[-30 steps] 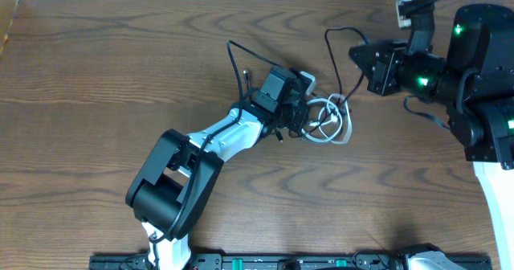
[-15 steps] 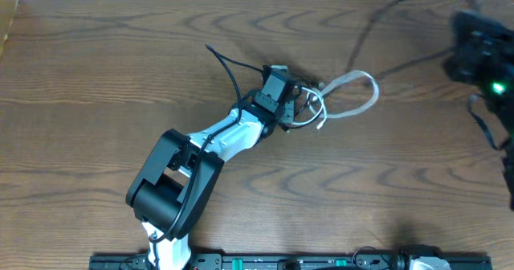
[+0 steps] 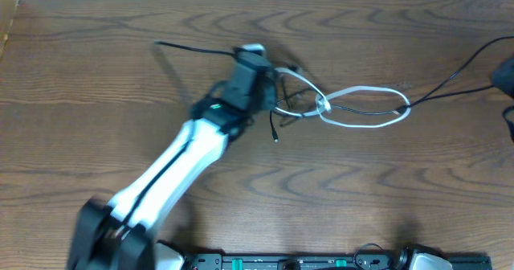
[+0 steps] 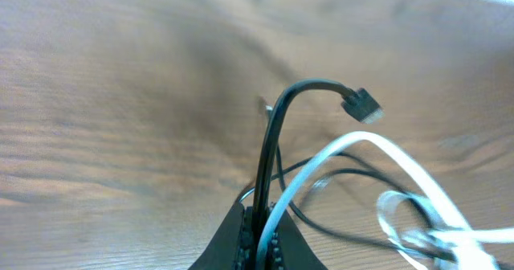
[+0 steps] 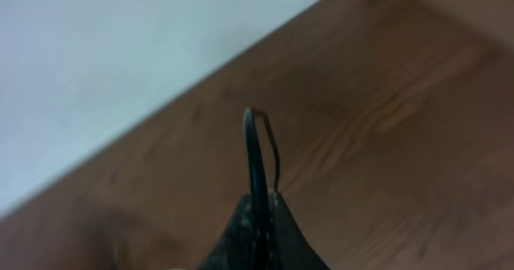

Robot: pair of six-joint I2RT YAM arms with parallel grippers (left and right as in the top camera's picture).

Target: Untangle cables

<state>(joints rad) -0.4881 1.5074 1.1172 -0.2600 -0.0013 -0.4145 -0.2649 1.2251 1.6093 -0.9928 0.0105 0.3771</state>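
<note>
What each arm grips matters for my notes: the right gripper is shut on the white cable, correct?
Not the white one. The right gripper is shut on the black cable, as the right wrist view shows. The white cable hangs looped from the left gripper, away from that gripper.

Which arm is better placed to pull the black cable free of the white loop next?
Right, probably. The right gripper is shut on the black cable, which runs out of the looped white cable toward it; the left gripper clamps both at the tangle, better as an anchor.
</note>
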